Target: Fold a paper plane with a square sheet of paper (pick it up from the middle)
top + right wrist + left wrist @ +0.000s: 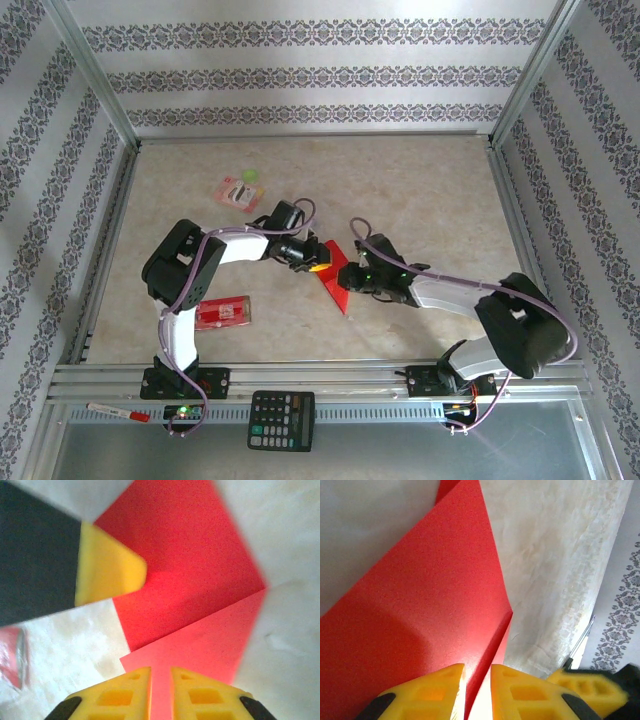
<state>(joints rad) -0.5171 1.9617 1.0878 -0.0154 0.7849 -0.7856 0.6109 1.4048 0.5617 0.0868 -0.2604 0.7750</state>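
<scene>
One red paper sheet [337,280], plain and bright, partly folded into overlapping layers with crisp diagonal edges, in the middle of the table [430,200] between two grippers, long axis near-to-far at a slight slant, sharp tip toward the arm bases. Left gripper [477,672] with jaws narrow, pinched on a raised fold of the sheet; right gripper [161,675] with jaws a slit apart over a red layer, grip or no grip impossible to tell. Elsewhere a red packet [238,190] far left, a second red packet [222,313] near left, one calculator [281,420] at the near edge.
</scene>
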